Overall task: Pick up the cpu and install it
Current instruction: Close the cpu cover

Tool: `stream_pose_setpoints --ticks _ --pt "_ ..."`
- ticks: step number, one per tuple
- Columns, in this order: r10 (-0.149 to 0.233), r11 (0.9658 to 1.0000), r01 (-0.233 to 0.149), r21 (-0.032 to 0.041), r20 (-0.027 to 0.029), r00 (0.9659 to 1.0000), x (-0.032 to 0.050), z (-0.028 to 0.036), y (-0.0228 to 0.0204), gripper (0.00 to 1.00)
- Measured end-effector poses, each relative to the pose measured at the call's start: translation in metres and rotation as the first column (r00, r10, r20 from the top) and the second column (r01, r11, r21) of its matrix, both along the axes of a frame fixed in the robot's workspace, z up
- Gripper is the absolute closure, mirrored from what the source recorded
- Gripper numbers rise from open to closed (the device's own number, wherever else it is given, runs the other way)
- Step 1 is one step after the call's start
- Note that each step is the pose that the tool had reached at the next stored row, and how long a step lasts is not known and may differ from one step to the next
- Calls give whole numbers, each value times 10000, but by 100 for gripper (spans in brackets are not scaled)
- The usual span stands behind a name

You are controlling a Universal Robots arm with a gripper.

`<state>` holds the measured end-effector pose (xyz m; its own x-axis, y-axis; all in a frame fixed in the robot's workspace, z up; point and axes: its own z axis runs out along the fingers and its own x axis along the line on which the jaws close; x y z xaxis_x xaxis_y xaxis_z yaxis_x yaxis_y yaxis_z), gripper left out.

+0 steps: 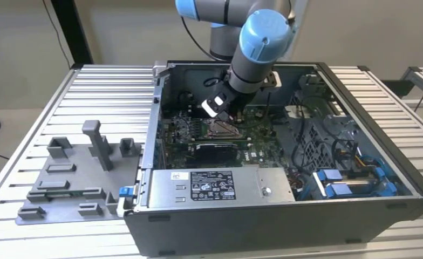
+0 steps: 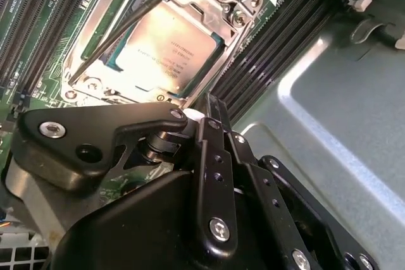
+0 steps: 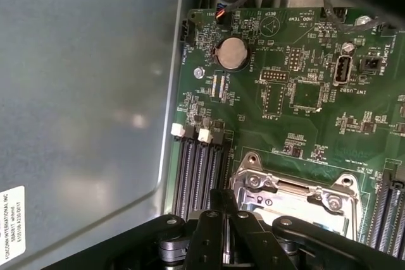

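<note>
The cpu (image 2: pixel 166 49), a flat square chip with a silvery top, lies inside the metal-framed socket (image 2: pixel 235 12) on the green motherboard. A thin lever rod (image 2: pixel 126 26) slants across the socket's edge. In both wrist views my gripper (image 2: pixel 212 102) hangs just beside the socket, its black fingers (image 3: pixel 215 203) drawn together with nothing between them. From the exterior view the arm reaches down into the open computer case, and the gripper (image 1: pixel 222 114) sits right above the socket (image 1: pixel 221 128).
The case walls (image 1: pixel 157 108) enclose the arm. A power supply (image 1: pixel 219 186) fills the near side, and blue plastic drive brackets lie at the exterior view's right. Memory slots (image 2: pixel 278 49) run beside the socket. A grey tray with upright posts (image 1: pixel 82 172) stands on the slatted table at the left.
</note>
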<state>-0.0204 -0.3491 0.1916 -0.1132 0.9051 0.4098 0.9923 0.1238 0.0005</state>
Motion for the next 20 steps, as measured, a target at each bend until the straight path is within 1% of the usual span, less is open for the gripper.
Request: stream_pose_setpoints --ticks 15,20 --pt "2 10000 -2 0 -1 10000 7 -25 0 100" --pt "4 10000 -4 3 -15 10000 13 -27 -2 100"
